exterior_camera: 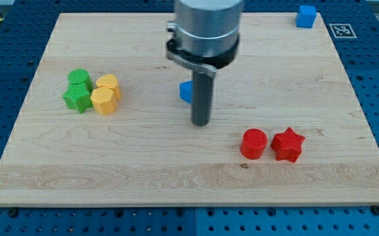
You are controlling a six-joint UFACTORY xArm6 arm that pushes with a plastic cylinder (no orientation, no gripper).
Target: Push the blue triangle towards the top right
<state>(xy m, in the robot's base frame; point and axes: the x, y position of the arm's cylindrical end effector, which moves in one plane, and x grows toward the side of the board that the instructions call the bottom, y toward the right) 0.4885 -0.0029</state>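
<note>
- Leftmost, a green cylinder [79, 77] and a green star [77, 98] are sitting tight against a yellow block [109, 84] and a yellow hexagon-like block [103, 101], well apart from the work.
- Centrally, the blue triangle [186, 92] is lying mostly hidden behind the rod, only its left edge showing.
- The rod's tip [200, 123] is resting on the wooden board [143, 170], just below and right of the triangle; whether it is touching it cannot be told.
- Having no jaws, the rod is holding nothing.
- Judging from this, the tip should be circling to the triangle's lower-left side, then driving diagonally.
- Rightward, a red cylinder [254, 143] and a red star [288, 144] are sitting side by side.
- A blue cube [306, 16] is occupying the top right, well out of the way.
</note>
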